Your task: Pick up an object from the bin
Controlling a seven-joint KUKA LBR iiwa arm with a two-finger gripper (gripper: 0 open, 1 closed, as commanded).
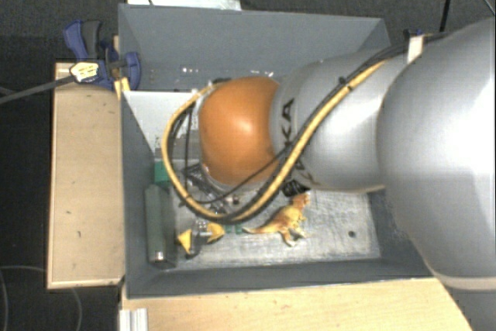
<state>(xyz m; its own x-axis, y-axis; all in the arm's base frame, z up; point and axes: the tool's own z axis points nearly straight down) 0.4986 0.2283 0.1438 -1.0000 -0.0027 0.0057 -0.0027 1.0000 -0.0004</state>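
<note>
My gripper hangs low over the front left part of the bin, mostly hidden under the arm's orange cover. Just beside its lower end lies a small yellow and black piece on the bin floor. To the right, an orange toy dinosaur lies near the front wall, partly under the arm. A dark green cylinder-shaped thing lies lengthwise along the left wall, left of the gripper. Whether anything is held is hidden.
A small green thing sits against the left wall further back. The arm and its yellow cable cover the middle and right of the bin. A bare stretch of floor shows at the front right.
</note>
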